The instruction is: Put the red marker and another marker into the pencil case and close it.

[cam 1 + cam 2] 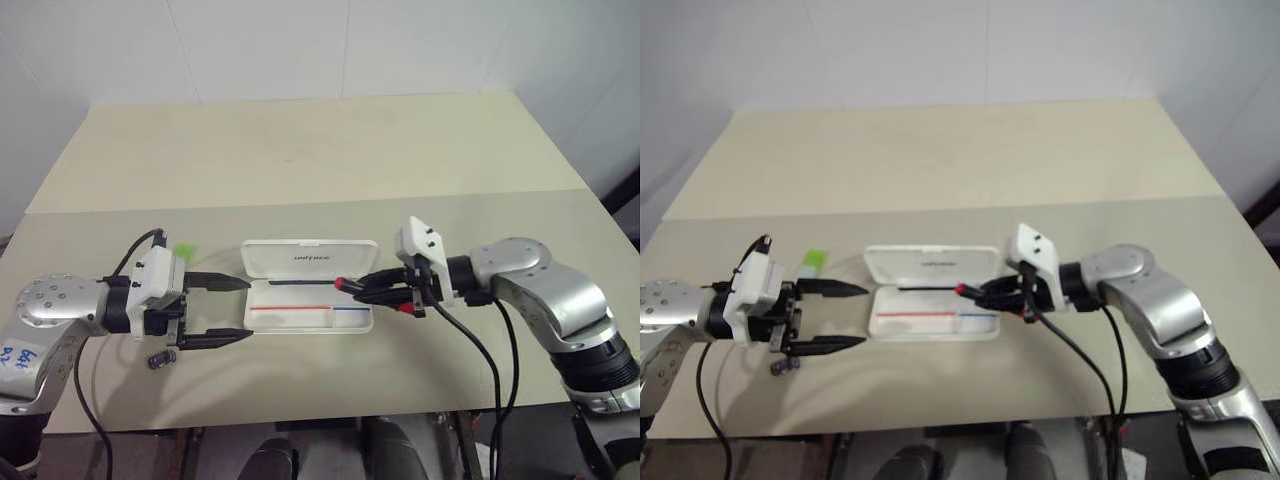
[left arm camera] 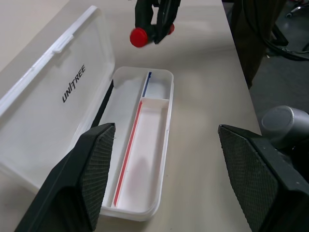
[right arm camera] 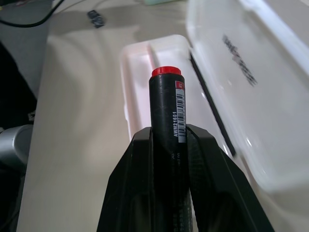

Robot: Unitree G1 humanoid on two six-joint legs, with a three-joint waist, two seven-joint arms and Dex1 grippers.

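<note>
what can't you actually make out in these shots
- green marker: head views, partly behind the left gripper; its length is unclear.
- small dark piece on the table: too small to identify.
- red marker: right wrist view, rear barrel hidden between the right gripper fingers.
- pencil case: left wrist view, lid cut off by the edge.

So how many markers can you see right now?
2. The red marker is clamped in the right hand, over the open pencil case. The green marker lies on the table behind the left hand.
</note>
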